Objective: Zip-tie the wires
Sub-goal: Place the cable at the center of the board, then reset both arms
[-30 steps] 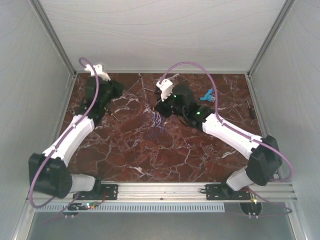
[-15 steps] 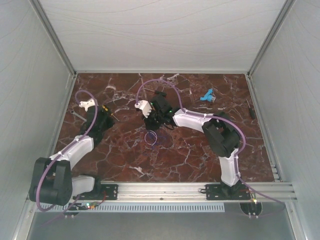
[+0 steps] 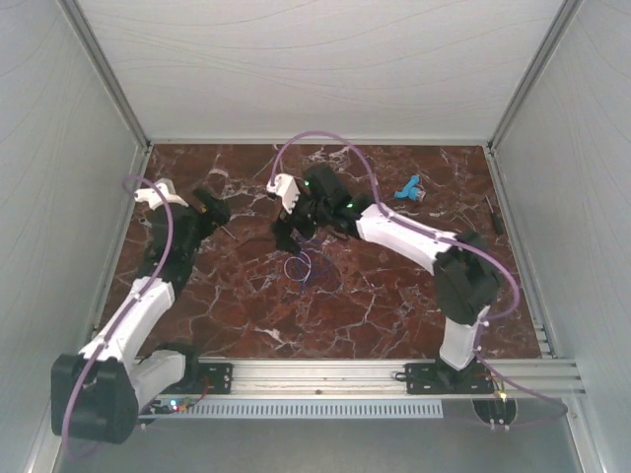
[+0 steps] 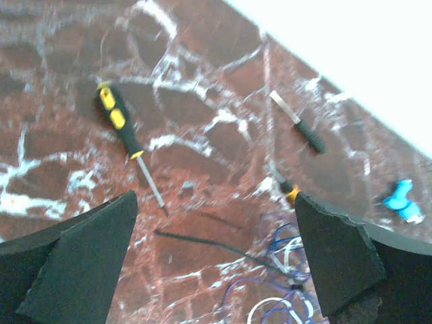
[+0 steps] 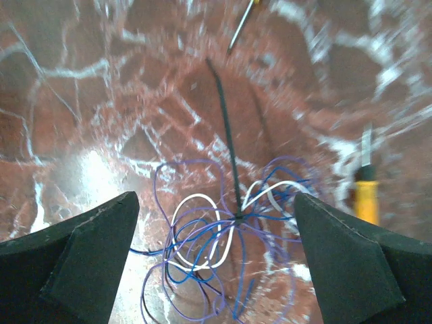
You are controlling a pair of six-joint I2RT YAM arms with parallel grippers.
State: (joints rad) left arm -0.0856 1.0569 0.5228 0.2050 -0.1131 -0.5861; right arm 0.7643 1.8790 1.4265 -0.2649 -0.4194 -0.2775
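Observation:
The wires (image 5: 214, 237) are thin blue, purple and white loops lying on the marble table, also visible from above (image 3: 306, 266). A black zip tie (image 5: 227, 152) is cinched round their middle, and its tail points away across the table. My right gripper (image 5: 216, 266) hovers over the bundle, open, a finger on either side and nothing held. It sits just behind the wires in the top view (image 3: 288, 236). My left gripper (image 4: 216, 270) is open and empty, off to the left (image 3: 212, 215). The wires (image 4: 290, 300) and the tie's tail (image 4: 209, 244) show near its right finger.
A yellow-and-black screwdriver (image 4: 118, 121) and a small black-handled tool (image 4: 300, 127) lie on the table. A yellow handle (image 5: 366, 199) rests just right of the wires. A blue plastic piece (image 3: 409, 187) sits at the back right, and a dark tool (image 3: 496, 215) near the right wall.
Both grippers have gone from shut to open. The right gripper has drawn back slightly from the wires, which stay on the table. The left arm has straightened and shifted towards the back left.

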